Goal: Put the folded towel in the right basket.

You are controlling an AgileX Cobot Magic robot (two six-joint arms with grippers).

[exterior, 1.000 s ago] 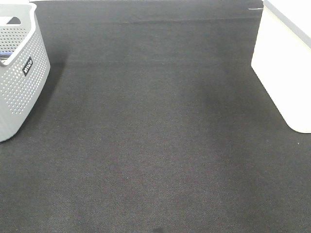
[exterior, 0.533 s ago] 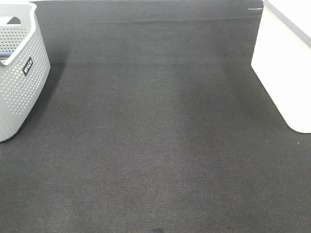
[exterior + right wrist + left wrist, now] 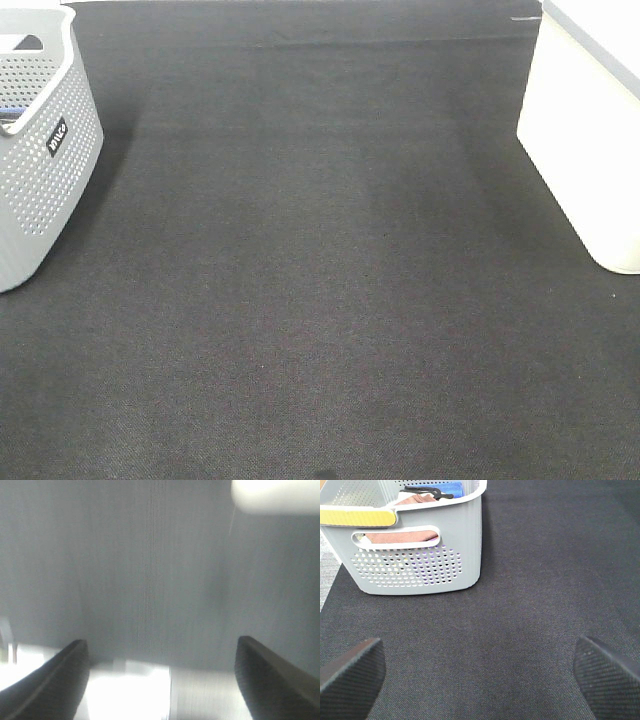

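The white right basket (image 3: 590,130) stands at the right edge of the dark mat in the exterior view; a corner of it shows in the right wrist view (image 3: 275,495). No loose folded towel shows on the mat. The grey perforated left basket (image 3: 40,150) holds brown and blue cloth, seen in the left wrist view (image 3: 415,535). My left gripper (image 3: 480,675) is open and empty above the mat, short of the grey basket. My right gripper (image 3: 160,675) is open and empty over the mat. Neither arm shows in the exterior view.
The dark mat (image 3: 320,260) covers the table. A yellow strip (image 3: 355,516) lies on the grey basket's rim. The mat's near edge and a pale surface (image 3: 130,695) show in the blurred right wrist view.
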